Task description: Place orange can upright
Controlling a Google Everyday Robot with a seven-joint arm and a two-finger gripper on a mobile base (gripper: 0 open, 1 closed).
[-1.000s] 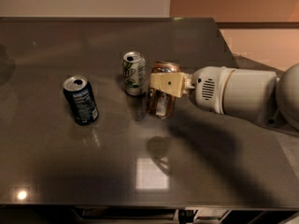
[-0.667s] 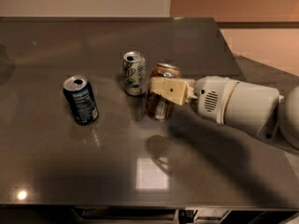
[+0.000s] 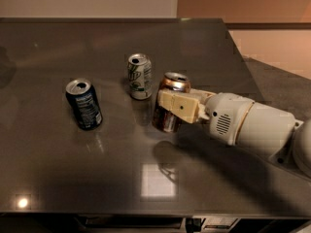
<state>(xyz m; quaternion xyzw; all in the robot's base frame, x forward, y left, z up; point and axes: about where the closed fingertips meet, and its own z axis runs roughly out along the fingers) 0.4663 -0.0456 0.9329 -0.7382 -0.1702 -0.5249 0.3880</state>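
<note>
The orange can (image 3: 167, 120) is upright near the middle of the dark table (image 3: 97, 178), its silver top facing up. My gripper (image 3: 170, 101) reaches in from the right and is around the can's upper half. One cream finger (image 3: 179, 107) lies across the can's front; the other is behind the can. The can's base is at or just above the tabletop; I cannot tell whether it touches.
A white and green can (image 3: 140, 76) stands upright just behind and left of the orange can. A dark blue can (image 3: 84, 104) stands upright further left. The table's right edge (image 3: 243, 57) runs close behind my arm.
The arm's wrist has dropped lower and a little to the right. The orange can has stayed upright in the gripper and moved slightly down.
</note>
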